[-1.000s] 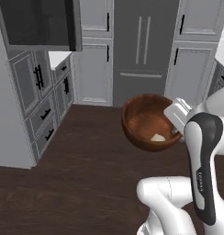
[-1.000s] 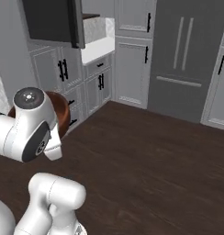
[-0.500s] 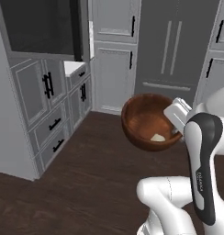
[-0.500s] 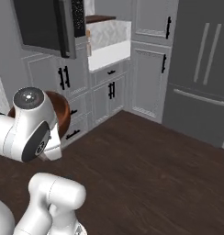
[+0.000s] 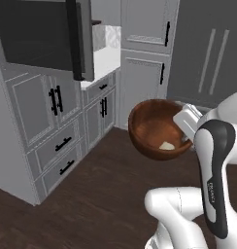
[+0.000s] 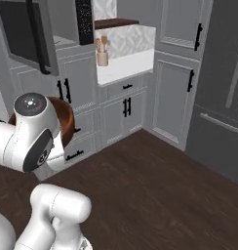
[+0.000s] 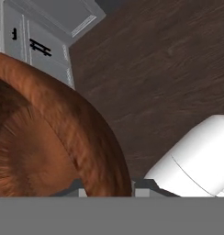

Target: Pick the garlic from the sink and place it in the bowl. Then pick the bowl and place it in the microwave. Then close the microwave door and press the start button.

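My gripper [image 5: 184, 135] is shut on the rim of the reddish-brown wooden bowl [image 5: 153, 127] and holds it in the air above the dark wood floor. The pale garlic [image 5: 166, 145] lies inside the bowl near its bottom. In the hand view the bowl [image 7: 49, 137] bulges large at the left, with its rim between my fingertips [image 7: 142, 189]. From the right base view a brown edge of the bowl [image 6: 67, 122] peeks out behind my arm. The microwave [image 5: 33, 34] sits high at the left, its door [image 6: 21, 29] with the black bar handle swung open. The sink is out of view.
Grey cabinets with black handles [image 5: 57, 126] stand under the microwave. A white counter [image 6: 123, 66] carries a utensil holder [image 6: 102, 53]. A tall steel fridge [image 5: 212, 53] closes the far right. Open dark wood floor [image 6: 155, 185] stretches ahead.
The whole picture has shifted as the base drove: the microwave and cabinets now stand closer and larger. The bowl with the garlic stays held in the same pose.
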Robot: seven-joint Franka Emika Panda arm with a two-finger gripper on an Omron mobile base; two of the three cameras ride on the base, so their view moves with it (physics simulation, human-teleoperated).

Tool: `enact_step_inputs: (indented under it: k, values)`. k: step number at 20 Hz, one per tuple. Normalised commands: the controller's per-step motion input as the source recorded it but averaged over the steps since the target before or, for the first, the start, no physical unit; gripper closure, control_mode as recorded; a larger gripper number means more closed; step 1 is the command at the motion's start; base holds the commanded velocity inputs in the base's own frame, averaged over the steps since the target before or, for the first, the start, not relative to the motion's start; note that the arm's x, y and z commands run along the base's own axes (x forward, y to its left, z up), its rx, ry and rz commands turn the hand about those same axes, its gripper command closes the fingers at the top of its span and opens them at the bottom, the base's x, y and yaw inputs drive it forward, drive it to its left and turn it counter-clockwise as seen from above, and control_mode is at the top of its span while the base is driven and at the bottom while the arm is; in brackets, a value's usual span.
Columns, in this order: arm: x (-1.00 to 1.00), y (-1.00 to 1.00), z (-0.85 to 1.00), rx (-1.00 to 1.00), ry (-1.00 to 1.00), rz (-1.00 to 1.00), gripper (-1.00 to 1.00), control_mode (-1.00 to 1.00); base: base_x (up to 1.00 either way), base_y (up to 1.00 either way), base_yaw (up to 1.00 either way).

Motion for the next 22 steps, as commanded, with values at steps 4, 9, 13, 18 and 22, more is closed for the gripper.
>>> enact_step_inputs:
  k: [4,9,13,18,22]
  values:
    - [0.00,0.00,0.00,0.00,0.00,0.00,1.00,1.00,1.00,-0.80,0.34]
    - [0.00,0.00,0.00,0.00,0.00,0.00,1.00,1.00,1.00,-0.78,0.35]
    - [0.00,0.00,0.00,0.00,0.00,0.00,1.00,1.00,1.00,-0.54,0.34]
    - [0.00,0.00,0.00,0.00,0.00,0.00,1.00,1.00,1.00,-0.31,0.44]
    - [0.00,0.00,0.00,0.00,0.00,0.00,1.00,1.00,1.00,-0.02,0.49]
